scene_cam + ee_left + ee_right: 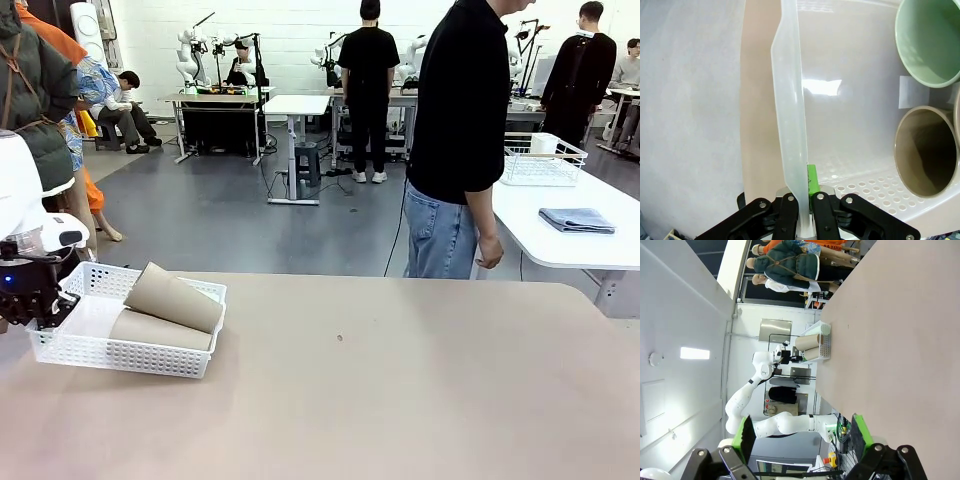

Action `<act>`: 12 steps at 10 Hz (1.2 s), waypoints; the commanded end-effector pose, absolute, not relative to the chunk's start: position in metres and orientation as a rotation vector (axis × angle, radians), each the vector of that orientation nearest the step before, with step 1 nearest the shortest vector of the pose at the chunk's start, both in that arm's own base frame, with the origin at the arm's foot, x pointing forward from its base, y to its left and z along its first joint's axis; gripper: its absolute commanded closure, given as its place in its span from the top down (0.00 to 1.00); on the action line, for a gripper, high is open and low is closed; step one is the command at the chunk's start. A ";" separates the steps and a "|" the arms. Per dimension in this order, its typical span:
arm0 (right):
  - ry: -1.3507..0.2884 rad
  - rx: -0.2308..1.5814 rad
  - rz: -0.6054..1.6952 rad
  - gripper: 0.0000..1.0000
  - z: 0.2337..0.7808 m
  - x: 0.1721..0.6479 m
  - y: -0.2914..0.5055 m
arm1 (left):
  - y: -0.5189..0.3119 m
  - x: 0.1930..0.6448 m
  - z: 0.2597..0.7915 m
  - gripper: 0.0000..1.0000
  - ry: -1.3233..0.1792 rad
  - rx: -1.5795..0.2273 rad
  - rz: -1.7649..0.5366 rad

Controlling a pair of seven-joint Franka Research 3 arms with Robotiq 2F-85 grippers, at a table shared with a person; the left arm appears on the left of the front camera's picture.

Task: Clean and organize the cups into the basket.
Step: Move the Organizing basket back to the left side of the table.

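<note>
Cups: tan tumblers lying stacked in white lattice basket.

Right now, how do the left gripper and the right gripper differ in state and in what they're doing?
The left gripper is shut, pinching the basket's rim at its end wall; the right gripper is open and holds nothing. The left gripper sits at the basket beside the cups; the right gripper hangs over bare table, far from the basket. Both are black with green pads.

— What's at two o'clock?
— A white side table holding a folded grey-blue cloth and a wire basket.
— At one o'clock?
— A person in black, standing.
</note>
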State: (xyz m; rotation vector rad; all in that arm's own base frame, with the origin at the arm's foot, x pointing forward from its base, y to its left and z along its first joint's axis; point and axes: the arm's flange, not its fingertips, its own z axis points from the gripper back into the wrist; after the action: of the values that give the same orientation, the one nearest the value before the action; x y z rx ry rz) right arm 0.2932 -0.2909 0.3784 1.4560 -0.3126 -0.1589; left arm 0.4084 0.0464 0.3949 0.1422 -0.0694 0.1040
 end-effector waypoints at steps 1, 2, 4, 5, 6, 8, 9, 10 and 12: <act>-0.322 1.459 -0.160 1.00 0.379 0.293 -0.292 | 0.052 0.415 0.380 0.04 -0.064 0.147 0.038; -0.322 1.459 -0.160 1.00 0.379 0.293 -0.292 | 0.055 0.421 0.369 0.04 -0.084 0.163 0.022; -0.322 1.459 -0.160 1.00 0.379 0.293 -0.292 | 0.059 0.436 0.346 0.04 -0.059 0.172 0.012; -0.322 1.459 -0.160 1.00 0.379 0.293 -0.292 | 0.058 0.439 0.342 0.04 -0.047 0.163 -0.008; -0.322 1.459 -0.160 1.00 0.379 0.293 -0.292 | 0.056 0.439 0.341 0.04 -0.057 0.168 -0.021; -0.322 1.459 -0.160 1.00 0.379 0.293 -0.292 | 0.056 0.440 0.341 0.37 -0.056 0.171 -0.024; -0.322 1.459 -0.160 1.00 0.379 0.293 -0.292 | 0.057 0.440 0.344 0.64 -0.052 0.160 -0.015; -0.322 1.459 -0.160 1.00 0.379 0.293 -0.292 | 0.058 0.440 0.345 0.97 -0.054 0.156 -0.011; -0.322 1.459 -0.160 1.00 0.379 0.293 -0.292 | 0.058 0.440 0.346 1.00 -0.052 0.156 -0.006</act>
State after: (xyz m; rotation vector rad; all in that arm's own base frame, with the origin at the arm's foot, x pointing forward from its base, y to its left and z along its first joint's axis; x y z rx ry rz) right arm 0.2932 -0.2909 0.3784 1.4560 -0.3127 -0.1589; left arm 0.4383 0.0563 0.3461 0.1459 -0.0412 -0.0093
